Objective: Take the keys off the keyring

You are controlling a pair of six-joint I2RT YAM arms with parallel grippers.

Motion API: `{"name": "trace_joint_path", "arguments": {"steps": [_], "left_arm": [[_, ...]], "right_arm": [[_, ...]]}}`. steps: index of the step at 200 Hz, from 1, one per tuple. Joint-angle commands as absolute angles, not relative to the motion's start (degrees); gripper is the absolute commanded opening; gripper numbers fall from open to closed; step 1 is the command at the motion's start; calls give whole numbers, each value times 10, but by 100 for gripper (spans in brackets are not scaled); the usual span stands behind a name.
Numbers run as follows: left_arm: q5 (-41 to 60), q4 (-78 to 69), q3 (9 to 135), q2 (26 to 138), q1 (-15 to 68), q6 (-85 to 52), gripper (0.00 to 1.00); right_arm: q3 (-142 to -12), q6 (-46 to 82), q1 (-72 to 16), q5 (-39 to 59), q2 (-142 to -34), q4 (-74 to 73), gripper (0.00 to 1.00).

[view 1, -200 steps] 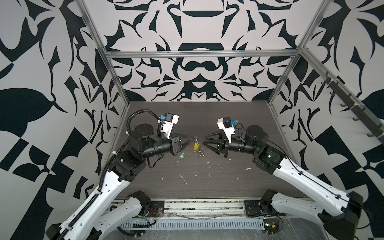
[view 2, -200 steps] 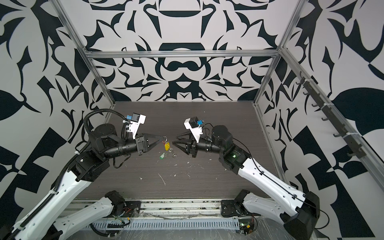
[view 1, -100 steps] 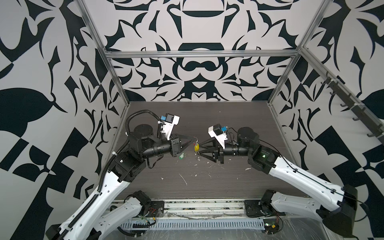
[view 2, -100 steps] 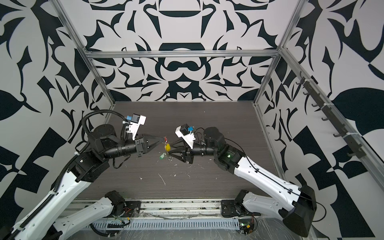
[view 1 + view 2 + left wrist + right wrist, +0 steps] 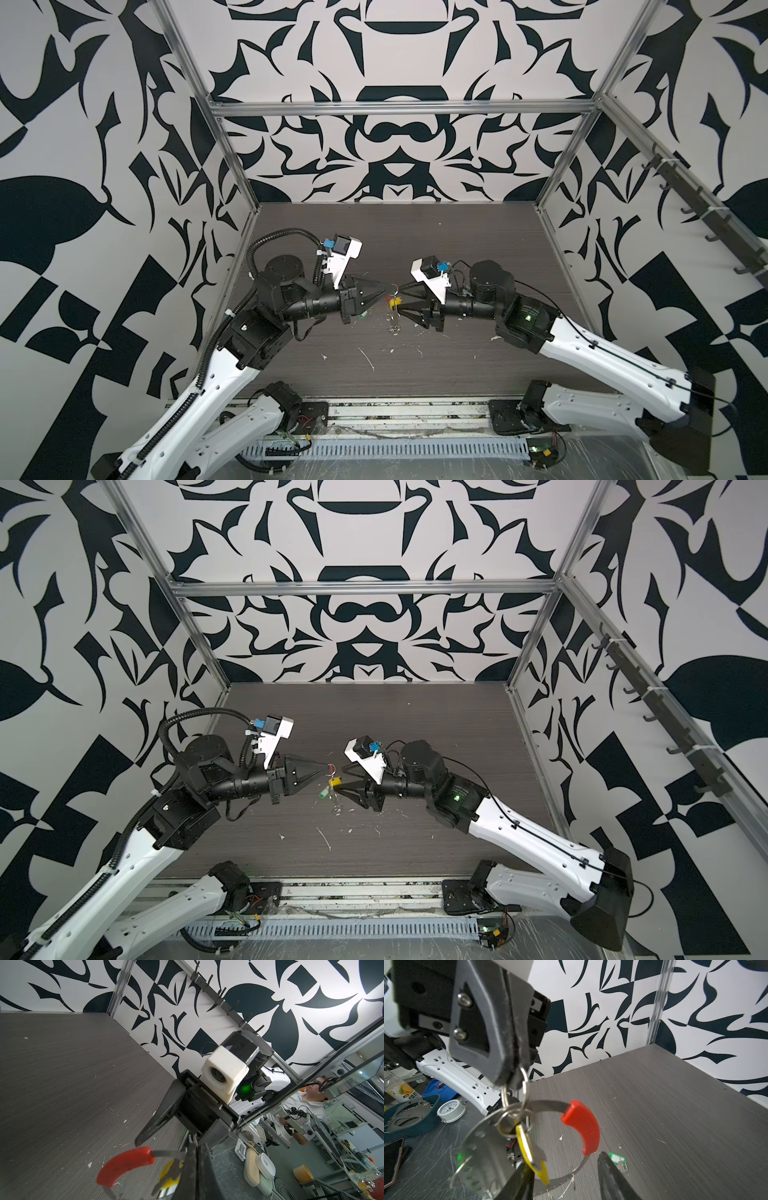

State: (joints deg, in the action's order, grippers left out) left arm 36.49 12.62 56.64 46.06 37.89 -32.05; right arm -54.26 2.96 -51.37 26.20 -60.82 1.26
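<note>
My left gripper is shut on a small silver ring of the keyring and holds the keyring above the table's middle. In the wrist views the grey hoop hangs below with its red sleeve. The yellow key dangles from it. The green key lies loose on the table just left of the hoop. My right gripper is open, its jaws on either side of the hoop's lower arc and the yellow key's end.
White flecks lie scattered on the dark wood table. A rail of hooks runs along the right wall. Metal frame posts stand at the back corners.
My right gripper has moved left up to the hanging keyring and spread its jaws wider around it. The left gripper has shifted slightly toward the front with the keyring.
</note>
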Motion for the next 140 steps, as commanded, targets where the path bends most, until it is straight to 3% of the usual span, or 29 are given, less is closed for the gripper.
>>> {"name": "trace_joint_path", "arguments": {"steps": [1, 77, 125, 140], "left_arm": [[385, 102, 558, 452, 380, -312, 0], [381, 111, 557, 453, 380, -314, 0], [372, 109, 556, 448, 380, -315, 0], [370, 110, 557, 446, 380, -313, 0]], "right_arm": [[-569, 19, -516, 255, -597, -18, 52], [-589, 26, -520, 314, -616, -37, 52], [-606, 19, -522, 323, -628, -4, 33], [-606, 16, -523, 323, -628, 5, 17]]}}
